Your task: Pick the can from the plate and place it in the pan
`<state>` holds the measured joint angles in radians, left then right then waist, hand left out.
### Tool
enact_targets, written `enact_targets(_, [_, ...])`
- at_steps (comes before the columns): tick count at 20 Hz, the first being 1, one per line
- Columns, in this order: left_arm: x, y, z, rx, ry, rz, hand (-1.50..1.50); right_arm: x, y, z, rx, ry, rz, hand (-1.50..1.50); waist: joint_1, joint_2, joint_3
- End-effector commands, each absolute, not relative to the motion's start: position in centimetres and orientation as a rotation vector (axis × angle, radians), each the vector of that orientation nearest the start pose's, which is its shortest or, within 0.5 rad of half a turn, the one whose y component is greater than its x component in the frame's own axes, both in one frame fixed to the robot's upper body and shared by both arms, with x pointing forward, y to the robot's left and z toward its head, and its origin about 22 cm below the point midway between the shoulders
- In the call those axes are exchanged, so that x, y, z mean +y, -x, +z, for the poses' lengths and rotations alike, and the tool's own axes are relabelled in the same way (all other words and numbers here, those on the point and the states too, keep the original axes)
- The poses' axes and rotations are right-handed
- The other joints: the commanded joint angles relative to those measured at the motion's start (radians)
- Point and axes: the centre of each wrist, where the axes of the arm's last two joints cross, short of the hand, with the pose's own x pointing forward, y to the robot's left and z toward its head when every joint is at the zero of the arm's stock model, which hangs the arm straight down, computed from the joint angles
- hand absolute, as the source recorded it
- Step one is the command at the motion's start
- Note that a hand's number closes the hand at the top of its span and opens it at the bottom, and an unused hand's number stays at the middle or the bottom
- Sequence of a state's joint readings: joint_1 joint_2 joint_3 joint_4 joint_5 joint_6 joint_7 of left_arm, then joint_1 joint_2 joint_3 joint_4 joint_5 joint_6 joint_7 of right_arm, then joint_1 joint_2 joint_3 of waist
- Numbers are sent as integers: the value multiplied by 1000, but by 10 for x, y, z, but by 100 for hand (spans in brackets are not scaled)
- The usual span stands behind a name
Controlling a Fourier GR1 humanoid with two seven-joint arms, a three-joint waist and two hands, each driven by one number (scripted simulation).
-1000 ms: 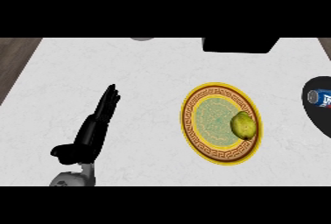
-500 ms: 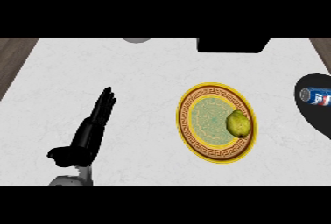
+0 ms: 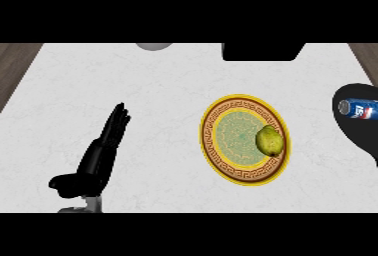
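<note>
Right of the left robot hand (image 3: 100, 150), well apart: plate (image 3: 244, 138) bearing only a pear (image 3: 270, 140). Farther right, at the edge: can (image 3: 358, 108) already lying in the black pan (image 3: 362, 131). Placing step looks done; probably nothing left but staying clear. Left robot hand flat on edge over the white surface (image 3: 162, 90), fingers straight and together, pointing away, thumb sticking out to the left, holding nothing. Right robot hand out of view.

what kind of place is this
Most likely a kitchen counter: a white marbled countertop holds a round yellow plate with a patterned rim carrying a yellow-green pear-like fruit, and a black pan at the right edge holds a blue drink can.
</note>
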<state>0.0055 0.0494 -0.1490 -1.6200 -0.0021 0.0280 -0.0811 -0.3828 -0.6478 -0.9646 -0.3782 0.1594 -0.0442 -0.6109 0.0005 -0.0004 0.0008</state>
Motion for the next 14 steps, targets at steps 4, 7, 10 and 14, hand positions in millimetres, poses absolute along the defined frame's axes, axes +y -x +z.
enact_targets(4, [217, -243, 4, -1686, 45, -130, 0, -539, -185, -17, -1526, 912, -395, -150, -9, -3, -2])
enact_targets(7, [187, -237, 8, -1705, 68, -139, 0, -512, -174, -47, -1497, 918, -404, -150, -5, -2, -2])
enact_targets(10, [210, -259, 8, -1695, 30, -113, 0, -507, -184, -19, -1509, 905, -382, -150, -7, -1, -2])
enact_targets(14, [195, -230, 22, -1705, 47, -122, 0, -522, -148, -13, -1470, 934, -347, -150, -5, -3, -2])
